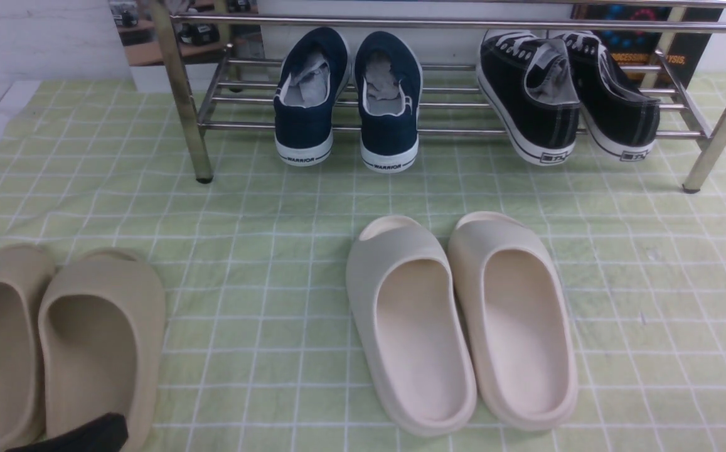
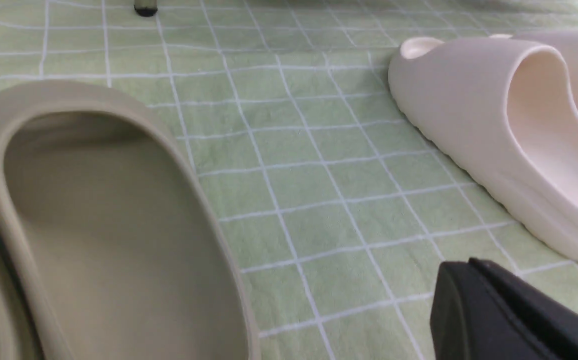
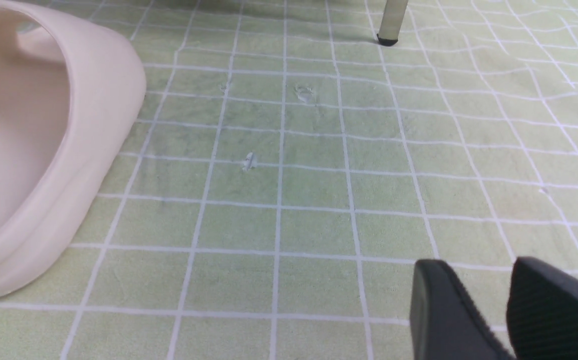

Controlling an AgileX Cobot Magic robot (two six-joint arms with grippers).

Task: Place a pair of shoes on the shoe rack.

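Note:
The pair of navy slip-on shoes sits side by side on the lower bars of the chrome shoe rack point(image 1: 182, 94), the left shoe point(image 1: 308, 94) and the right shoe point(image 1: 389, 103) with heels toward me, "WARRIOR" on the heels. My left gripper point(image 2: 470, 267) is shut and empty, low over the cloth between the beige and cream slides; its black tip shows in the front view point(image 1: 77, 435). My right gripper point(image 3: 473, 267) is open by a narrow gap, empty, over bare cloth to the right of the cream slides. It is out of the front view.
Black lace-up sneakers point(image 1: 563, 94) sit on the rack's right part. Cream slides point(image 1: 460, 320) lie mid-floor, beige slides point(image 1: 55, 345) at front left, on green checked cloth point(image 1: 262, 207). The foot of a rack leg shows in each wrist view, left point(image 2: 145, 9) and right point(image 3: 390, 25).

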